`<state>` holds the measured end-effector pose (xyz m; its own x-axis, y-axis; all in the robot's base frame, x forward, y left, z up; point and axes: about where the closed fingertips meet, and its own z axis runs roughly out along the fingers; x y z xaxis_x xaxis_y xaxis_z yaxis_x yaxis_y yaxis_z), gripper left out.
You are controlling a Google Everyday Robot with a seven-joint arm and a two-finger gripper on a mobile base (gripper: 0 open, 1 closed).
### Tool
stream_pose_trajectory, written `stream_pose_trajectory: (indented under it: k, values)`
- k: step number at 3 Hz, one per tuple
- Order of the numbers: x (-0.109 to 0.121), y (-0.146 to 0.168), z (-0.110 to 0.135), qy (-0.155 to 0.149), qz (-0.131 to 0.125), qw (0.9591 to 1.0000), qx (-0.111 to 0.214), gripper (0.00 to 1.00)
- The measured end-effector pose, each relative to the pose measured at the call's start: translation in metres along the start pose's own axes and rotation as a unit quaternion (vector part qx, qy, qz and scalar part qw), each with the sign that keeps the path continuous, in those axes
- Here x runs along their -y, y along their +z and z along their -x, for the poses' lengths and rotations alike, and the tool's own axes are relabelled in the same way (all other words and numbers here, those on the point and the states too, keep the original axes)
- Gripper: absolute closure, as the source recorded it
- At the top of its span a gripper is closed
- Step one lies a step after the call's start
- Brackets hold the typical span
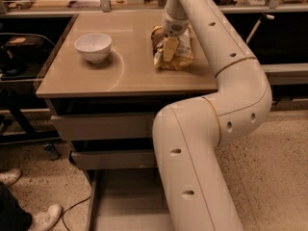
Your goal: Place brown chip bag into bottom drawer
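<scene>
End effector (pixel 169 48) over brown chip bag (pixel 183 53); arm (pixel 192 148) covers right half of the bottom drawer (pixel 126 201).

A large cream robot arm (pixel 211 129) bends up from the foreground and reaches over a tan cabinet top (pixel 120 78). Its gripper (pixel 169 51) points down onto the brown chip bag (pixel 184 49), which lies near the right rear. A white bowl (pixel 94 46) sits well apart to the left. Below, the bottom drawer (pixel 126 201) stands pulled open.
</scene>
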<state>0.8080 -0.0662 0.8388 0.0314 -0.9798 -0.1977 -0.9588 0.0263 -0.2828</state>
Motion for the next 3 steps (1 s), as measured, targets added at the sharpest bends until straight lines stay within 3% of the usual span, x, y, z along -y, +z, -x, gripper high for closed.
stream_pose_trajectory:
  k: [1, 2, 3]
  values:
    - [0.015, -0.041, -0.001, 0.022, -0.047, 0.9986, 0.009, 1.00]
    - [0.020, -0.079, -0.002, 0.038, -0.078, 0.9962, 0.011, 1.00]
    - [0.015, -0.135, -0.001, 0.053, -0.110, 0.9921, 0.026, 1.00]
